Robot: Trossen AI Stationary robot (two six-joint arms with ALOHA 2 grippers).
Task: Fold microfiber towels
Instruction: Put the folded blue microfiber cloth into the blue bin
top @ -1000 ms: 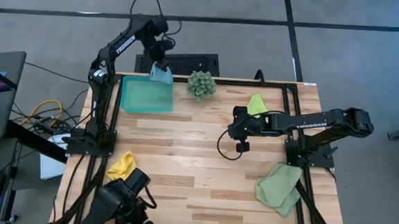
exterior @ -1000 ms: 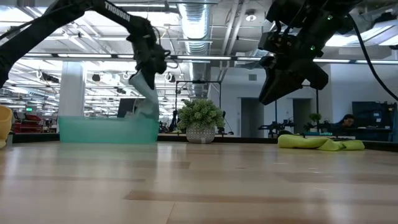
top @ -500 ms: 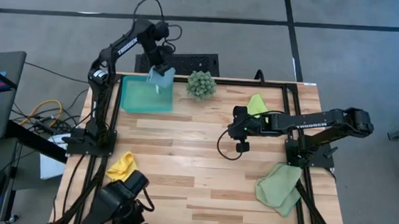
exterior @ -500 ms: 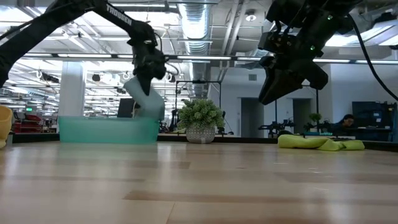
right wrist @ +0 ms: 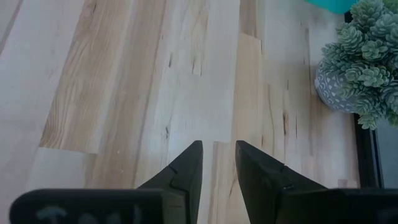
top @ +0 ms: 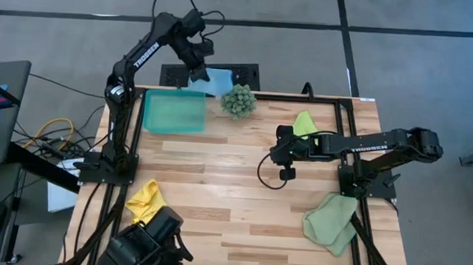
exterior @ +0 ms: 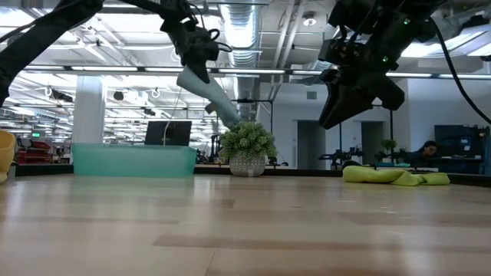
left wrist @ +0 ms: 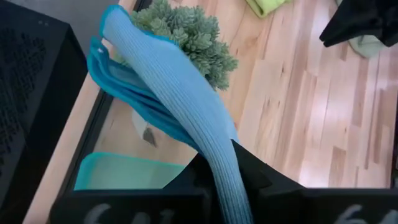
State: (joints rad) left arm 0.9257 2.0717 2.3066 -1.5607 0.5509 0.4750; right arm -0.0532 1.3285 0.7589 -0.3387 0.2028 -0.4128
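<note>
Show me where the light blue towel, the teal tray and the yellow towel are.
light blue towel (left wrist: pixel 186 118): left wrist view, middle of the hanging cloth.
teal tray (top: pixel 173 112): high view, its floor.
yellow towel (top: pixel 143 199): high view, centre of the crumpled cloth.

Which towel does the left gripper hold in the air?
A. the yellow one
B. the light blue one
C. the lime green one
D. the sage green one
B: the left gripper is shut on the light blue towel, which hangs above the table's far edge beside the plant; the other towels lie on the table.
</note>
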